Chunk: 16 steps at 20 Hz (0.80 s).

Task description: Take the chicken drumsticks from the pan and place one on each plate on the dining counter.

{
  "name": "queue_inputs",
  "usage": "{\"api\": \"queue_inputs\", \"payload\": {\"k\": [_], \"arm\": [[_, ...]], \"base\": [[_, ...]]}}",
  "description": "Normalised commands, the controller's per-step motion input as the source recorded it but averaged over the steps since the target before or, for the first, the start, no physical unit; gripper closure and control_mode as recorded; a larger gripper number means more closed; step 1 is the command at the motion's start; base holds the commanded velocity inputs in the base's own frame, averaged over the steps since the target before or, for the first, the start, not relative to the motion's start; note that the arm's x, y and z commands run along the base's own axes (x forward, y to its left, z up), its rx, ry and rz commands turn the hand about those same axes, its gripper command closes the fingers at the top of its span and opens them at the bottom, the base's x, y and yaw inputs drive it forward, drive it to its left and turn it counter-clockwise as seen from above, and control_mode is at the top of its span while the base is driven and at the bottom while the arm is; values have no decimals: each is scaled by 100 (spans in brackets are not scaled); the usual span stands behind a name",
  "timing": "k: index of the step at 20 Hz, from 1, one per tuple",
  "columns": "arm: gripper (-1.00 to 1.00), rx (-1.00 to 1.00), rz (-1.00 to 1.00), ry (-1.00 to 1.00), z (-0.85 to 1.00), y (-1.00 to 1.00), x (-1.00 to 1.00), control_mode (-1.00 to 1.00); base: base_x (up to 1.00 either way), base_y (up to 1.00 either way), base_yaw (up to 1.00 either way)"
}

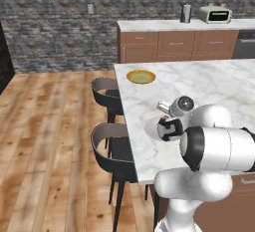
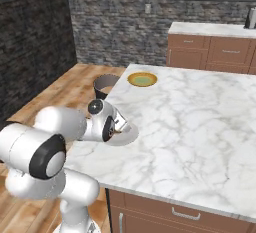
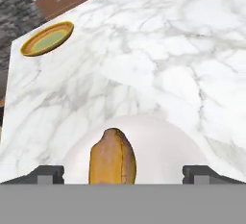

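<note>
The jaws stand wide apart over the white plate [image 3: 158, 146], 1 drumstick [image 3: 113, 156] lying on it (released, seemingly); the yellow plate [image 3: 47, 39] waits at 11 o'clock on the desk [image 3: 158, 59].

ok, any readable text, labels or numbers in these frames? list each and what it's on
None readable.
Toaster oven on the back worktop: front panel too small and blurred to show any marks.
Yellow plate, white plate, drumstick, dining counter: no print on any of them.
</note>
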Motion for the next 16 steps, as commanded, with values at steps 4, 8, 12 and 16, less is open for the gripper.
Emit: {"api": "queue_inputs", "payload": {"k": [4, 8, 12, 16], "arm": [[-100, 0, 2, 6, 100, 0, -96, -100], [-100, 2, 5, 32, 100, 0, -87, -100], [-100, 9, 2, 47, 71, 2, -82, -100], [-100, 4, 0, 36, -5, 17, -88, -100]], "base": [[0, 0, 0], [0, 0, 0], [0, 0, 0], [0, 0, 0]]}}
